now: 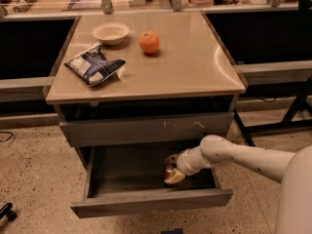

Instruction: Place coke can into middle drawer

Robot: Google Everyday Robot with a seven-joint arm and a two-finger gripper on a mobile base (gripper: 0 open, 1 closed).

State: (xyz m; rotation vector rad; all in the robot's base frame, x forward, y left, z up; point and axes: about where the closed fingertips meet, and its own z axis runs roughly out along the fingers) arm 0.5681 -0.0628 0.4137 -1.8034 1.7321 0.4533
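The middle drawer (146,202) is pulled open below the tabletop, showing its dark grey inside. My gripper (170,171) reaches in from the right on a white arm, over the right part of the drawer's inside. It is shut on the coke can (168,170), of which only a small dark red patch shows between the pale fingers (174,178). The can sits low inside the drawer; I cannot tell whether it touches the drawer floor.
Above the open drawer is a shut grey drawer front with pale scratch marks (146,128). On the beige tabletop (190,67) lie an orange (149,42), a white bowl (110,32) and a blue-white snack bag (93,65). Dark shelving flanks both sides.
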